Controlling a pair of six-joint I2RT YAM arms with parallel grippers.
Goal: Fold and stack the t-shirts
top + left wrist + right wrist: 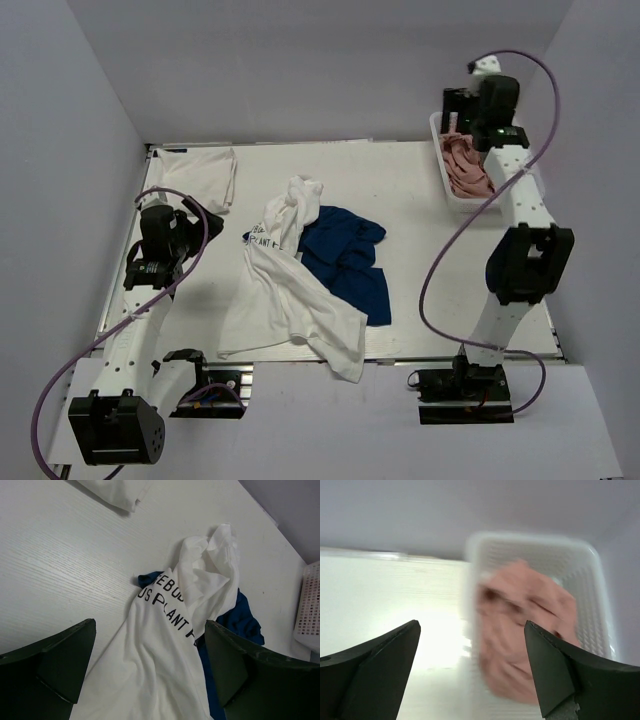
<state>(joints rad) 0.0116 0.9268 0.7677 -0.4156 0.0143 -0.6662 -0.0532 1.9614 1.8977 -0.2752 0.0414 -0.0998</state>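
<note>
A white t-shirt with dark lettering (pixel 290 290) lies crumpled mid-table and partly covers a crumpled navy blue t-shirt (pixel 350 262). A folded white t-shirt (pixel 200 175) lies at the back left. A dusty pink t-shirt (pixel 465 165) sits bunched in the basket. My left gripper (pixel 198 218) is open and empty, above the table left of the lettered tee (pixel 165 645); the navy tee (pixel 245 620) shows beyond it. My right gripper (pixel 458 108) is open and empty, hovering over the pink tee (pixel 525 630), which is blurred.
The white mesh basket (pixel 440 172) stands at the back right corner; it also shows in the right wrist view (pixel 530 540) and the left wrist view (pixel 310 605). Grey walls close in the table on three sides.
</note>
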